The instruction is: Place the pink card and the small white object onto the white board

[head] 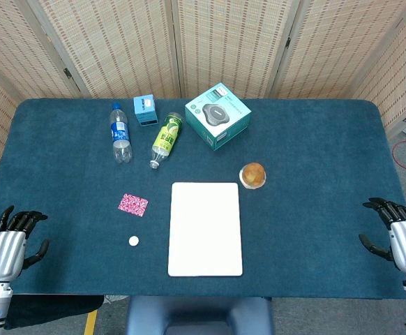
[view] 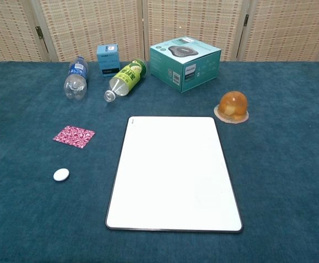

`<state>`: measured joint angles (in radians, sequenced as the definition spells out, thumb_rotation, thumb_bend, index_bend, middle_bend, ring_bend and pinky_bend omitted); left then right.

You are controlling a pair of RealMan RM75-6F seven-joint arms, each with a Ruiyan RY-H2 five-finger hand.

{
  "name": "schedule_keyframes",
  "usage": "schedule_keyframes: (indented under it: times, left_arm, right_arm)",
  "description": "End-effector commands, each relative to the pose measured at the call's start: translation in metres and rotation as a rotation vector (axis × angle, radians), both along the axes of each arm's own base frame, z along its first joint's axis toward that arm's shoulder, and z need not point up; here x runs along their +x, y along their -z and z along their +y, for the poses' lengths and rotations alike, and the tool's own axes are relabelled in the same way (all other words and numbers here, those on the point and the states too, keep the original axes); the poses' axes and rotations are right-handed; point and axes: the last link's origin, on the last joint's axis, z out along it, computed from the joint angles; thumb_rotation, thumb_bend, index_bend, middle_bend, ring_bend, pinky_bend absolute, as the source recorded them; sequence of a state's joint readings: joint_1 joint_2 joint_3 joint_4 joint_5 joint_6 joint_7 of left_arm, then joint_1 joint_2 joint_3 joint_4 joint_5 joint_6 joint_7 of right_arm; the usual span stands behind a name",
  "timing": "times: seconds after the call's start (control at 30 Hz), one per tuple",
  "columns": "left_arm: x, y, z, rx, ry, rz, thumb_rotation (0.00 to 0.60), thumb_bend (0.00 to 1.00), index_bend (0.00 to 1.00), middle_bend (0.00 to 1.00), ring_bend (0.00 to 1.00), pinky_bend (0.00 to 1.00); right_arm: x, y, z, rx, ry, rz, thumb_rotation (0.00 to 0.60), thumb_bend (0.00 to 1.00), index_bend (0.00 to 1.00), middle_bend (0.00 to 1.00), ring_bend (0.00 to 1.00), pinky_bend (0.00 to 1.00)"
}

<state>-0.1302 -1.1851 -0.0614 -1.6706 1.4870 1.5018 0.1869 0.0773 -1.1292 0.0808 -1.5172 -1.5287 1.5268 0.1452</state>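
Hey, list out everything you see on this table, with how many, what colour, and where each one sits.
white board: one, white with a dark rim, flat at table centre near the front edge
pink card: one, pink patterned, flat to the left of the board
small white object: one, white, in front of the card, left of the board
water bottle: one, clear with blue label, lying at back left
green bottle: one, green label, lying beside the water bottle
small box: one, blue, behind the bottles
large box: one, teal, back centre
orange dome: one, orange, right of the board's far corner
table: one, dark blue cloth
left hand: one, silver and black, front left edge, holding nothing
right hand: one, silver and black, front right edge, holding nothing
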Motion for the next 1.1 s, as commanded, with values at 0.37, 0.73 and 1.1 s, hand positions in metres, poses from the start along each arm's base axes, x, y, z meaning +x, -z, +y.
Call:
schedule_keyframes:
  times: [0.37, 0.73, 1.1]
  left_arm:
    - [0.004, 0.002, 0.001, -0.011, 0.010, 0.001, 0.600, 0.42, 0.32, 0.30, 0.23, 0.10]
    - [0.019, 0.010, 0.035, -0.065, 0.111, 0.026, 0.600, 0.42, 0.33, 0.30, 0.23, 0.10]
    - [0.042, 0.044, 0.095, -0.227, 0.205, 0.046, 0.600, 0.42, 0.32, 0.29, 0.23, 0.10]
  right_arm:
    - [-0.002, -0.004, 0.001, -0.004, 0.003, 0.003, 0.600, 0.25, 0.27, 0.25, 0.23, 0.24]
    - [-0.001, -0.015, 0.001, -0.027, 0.002, 0.023, 0.600, 0.25, 0.27, 0.25, 0.23, 0.24]
    - [0.002, -0.022, 0.001, -0.046, -0.001, 0.036, 0.600, 0.25, 0.26, 0.25, 0.23, 0.24]
